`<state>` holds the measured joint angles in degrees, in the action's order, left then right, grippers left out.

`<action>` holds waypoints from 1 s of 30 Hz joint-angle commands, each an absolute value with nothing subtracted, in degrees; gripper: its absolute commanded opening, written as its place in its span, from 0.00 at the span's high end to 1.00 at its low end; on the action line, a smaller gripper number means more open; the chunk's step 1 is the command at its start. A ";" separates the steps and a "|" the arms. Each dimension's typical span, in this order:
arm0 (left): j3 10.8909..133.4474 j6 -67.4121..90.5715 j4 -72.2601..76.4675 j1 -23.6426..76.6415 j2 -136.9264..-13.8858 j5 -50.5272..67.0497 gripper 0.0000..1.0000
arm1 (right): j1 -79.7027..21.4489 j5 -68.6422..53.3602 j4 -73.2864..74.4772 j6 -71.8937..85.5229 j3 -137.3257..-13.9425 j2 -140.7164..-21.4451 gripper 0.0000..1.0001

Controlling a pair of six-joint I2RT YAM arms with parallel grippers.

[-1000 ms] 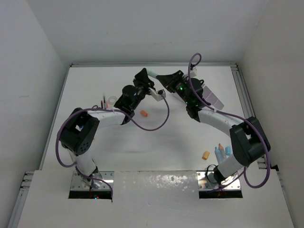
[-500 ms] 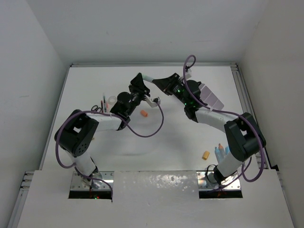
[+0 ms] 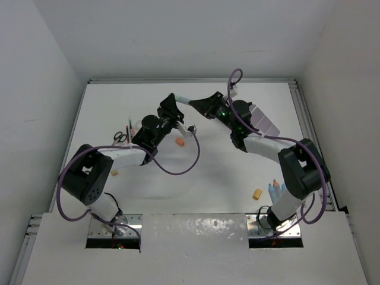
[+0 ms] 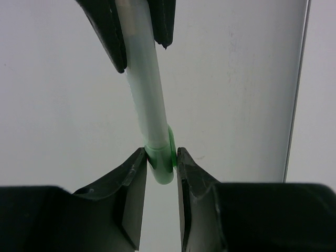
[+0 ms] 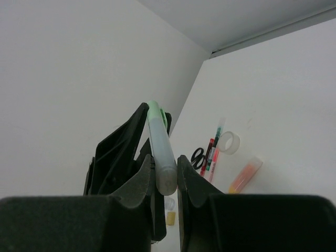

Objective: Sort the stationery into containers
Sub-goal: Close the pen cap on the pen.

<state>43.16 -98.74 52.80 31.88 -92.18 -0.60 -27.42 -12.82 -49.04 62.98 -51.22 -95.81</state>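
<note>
A pale pen with a green cap (image 3: 183, 101) hangs in the air over the back middle of the table, held at both ends. My left gripper (image 3: 173, 107) is shut on the green cap end (image 4: 160, 165). My right gripper (image 3: 200, 104) is shut on the pale butt end (image 5: 166, 178). In the left wrist view the pen's barrel (image 4: 147, 94) runs up to the right gripper's fingers (image 4: 107, 31). The white organiser (image 3: 265, 122) stands at the back right, half hidden by the right arm.
Scissors (image 3: 120, 137), red pens (image 3: 129, 127) and a tape ring (image 3: 140, 124) lie at the left. An orange marker (image 3: 179, 142) lies near the middle, and a small eraser (image 3: 114, 173) lies near the left arm. A yellow eraser (image 3: 257, 193) and blue-capped bottles (image 3: 278, 189) sit front right.
Both grippers and the pen between them have shifted a little to the left and nearer. The left arm's elbow has swung left. Both grips look unchanged.
</note>
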 commanded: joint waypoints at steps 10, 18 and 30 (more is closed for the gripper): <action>43.42 -111.17 53.88 32.70 -89.65 29.43 1.00 | -29.00 -19.25 -52.03 61.44 -54.85 -100.55 1.00; 44.21 -115.13 54.23 32.43 -91.84 28.22 1.00 | -28.48 -19.60 -54.40 63.72 -54.75 -100.72 1.00; 43.77 -117.07 57.39 32.34 -93.52 24.44 0.89 | -27.34 -18.63 -58.44 67.40 -53.97 -100.72 1.00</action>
<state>42.06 -109.12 55.24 27.46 -93.06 8.80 -26.26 -19.18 -53.69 66.35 -52.10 -99.59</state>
